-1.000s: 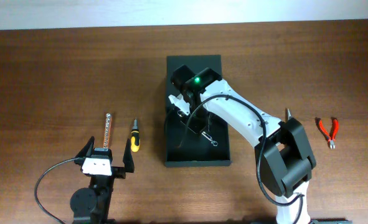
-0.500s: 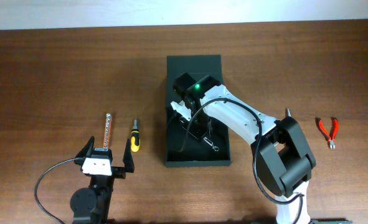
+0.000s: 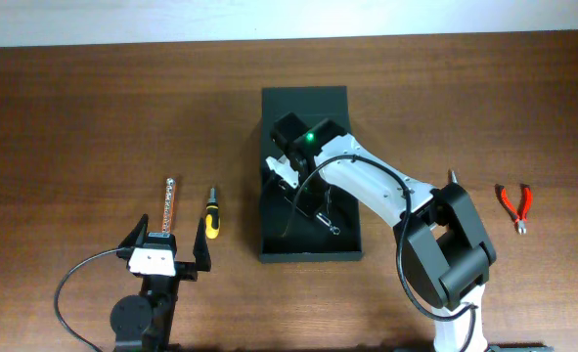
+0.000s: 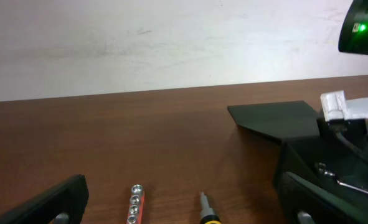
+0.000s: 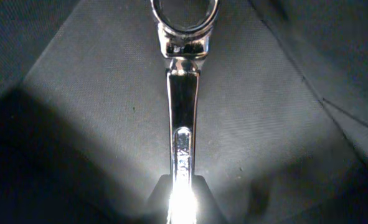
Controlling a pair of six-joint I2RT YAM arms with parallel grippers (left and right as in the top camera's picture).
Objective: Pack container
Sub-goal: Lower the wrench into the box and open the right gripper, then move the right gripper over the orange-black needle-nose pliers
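The container (image 3: 308, 249) is a dark open box at the table's middle, with its flap lid (image 3: 305, 101) lying flat behind it. My right gripper (image 3: 306, 200) is down inside it, starting to open around a chrome wrench (image 3: 330, 225). In the right wrist view the wrench (image 5: 182, 93) runs from my jaws (image 5: 182, 199) up to its ring end, just over the box's fabric floor (image 5: 78, 93). I cannot tell whether it touches the floor. My left gripper (image 3: 166, 256) is open and empty at the front left. The box (image 4: 296, 168) shows at the right of the left wrist view.
A yellow-handled screwdriver (image 3: 211, 217) and a red socket rail (image 3: 168, 203) lie just ahead of the left gripper; both show in the left wrist view, the screwdriver (image 4: 205, 210) right of the rail (image 4: 136, 202). Red pliers (image 3: 515, 205) lie at the far right.
The right gripper moved slightly down with the wrench and is now starting to open. The left arm has not moved.
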